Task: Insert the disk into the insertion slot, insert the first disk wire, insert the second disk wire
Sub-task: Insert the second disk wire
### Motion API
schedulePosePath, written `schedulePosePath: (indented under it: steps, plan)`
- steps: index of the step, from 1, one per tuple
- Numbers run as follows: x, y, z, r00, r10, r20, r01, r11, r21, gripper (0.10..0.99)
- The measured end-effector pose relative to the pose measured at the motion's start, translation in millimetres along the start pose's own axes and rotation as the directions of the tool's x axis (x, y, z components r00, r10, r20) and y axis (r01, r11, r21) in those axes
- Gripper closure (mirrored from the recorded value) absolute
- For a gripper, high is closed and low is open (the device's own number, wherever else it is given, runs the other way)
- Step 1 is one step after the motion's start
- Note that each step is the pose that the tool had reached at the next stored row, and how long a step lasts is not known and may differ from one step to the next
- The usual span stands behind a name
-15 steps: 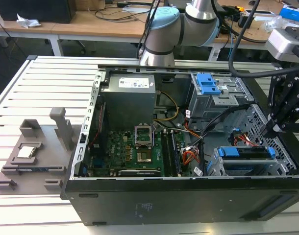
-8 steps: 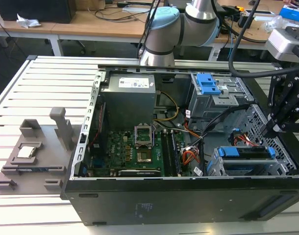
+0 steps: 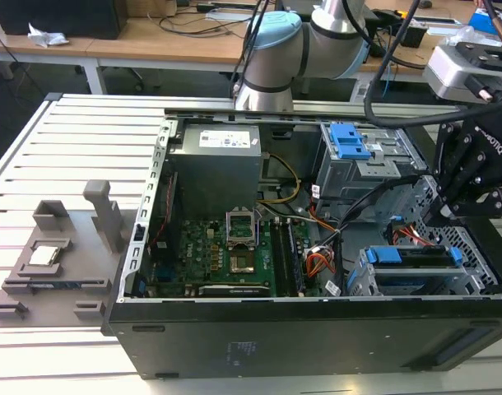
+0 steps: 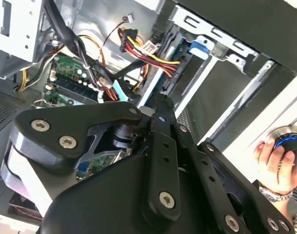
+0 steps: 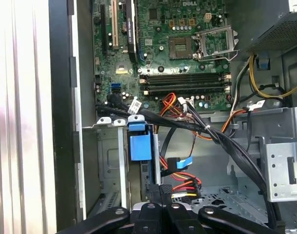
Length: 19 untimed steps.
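The disk (image 3: 411, 257) lies in its blue carrier inside the insertion slot (image 3: 475, 247), the low perforated cage at the case's front corner on the exterior view's right. In the first wrist view the carrier's blue end (image 5: 140, 146) sits in the grey cage (image 5: 109, 163). A blue tab sits on a loose black plug beside the disk. My gripper (image 3: 443, 216) (image 5: 160, 191) (image 4: 160, 100) hangs just behind the disk. Its fingers are together, apart from the plug end of the red and yellow disk wire (image 5: 183, 187) (image 4: 148, 57).
A taller grey bay with a blue latch (image 3: 350, 140) stands behind the slot. Black cable bundles (image 5: 221, 141) cross the motherboard (image 3: 234, 247). A grey parts holder (image 3: 62, 255) lies outside the case on the exterior view's left. A person's hand (image 4: 277, 163) holds a blue-ringed knob.
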<state>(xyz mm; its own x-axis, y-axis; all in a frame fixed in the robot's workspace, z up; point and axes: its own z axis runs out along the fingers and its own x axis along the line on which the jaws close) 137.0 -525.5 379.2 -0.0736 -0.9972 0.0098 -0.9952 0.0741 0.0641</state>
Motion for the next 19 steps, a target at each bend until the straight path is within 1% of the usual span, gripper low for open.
schedulePosePath:
  steps: [1,2,10,15,17,19]
  plan:
    - [-4.2,1.9,0.4,1.0,0.0,0.0017,0.0,1.0,0.0,0.98]
    - [-5.3,2.6,0.8,1.0,0.0,0.0025,0.0,1.0,0.0,0.98]
    - [-5.5,4.8,1.9,1.0,0.0,0.0034,0.0,1.0,0.0,0.98]
    - [-6.0,5.3,4.3,1.0,0.0,0.0037,0.0,1.0,0.0,0.98]
    - [-8.3,6.0,5.7,1.0,0.0,0.0034,0.0,1.0,0.0,0.98]
    - [-13.5,8.0,9.0,1.0,0.0,0.0035,0.0,1.0,0.0,0.98]
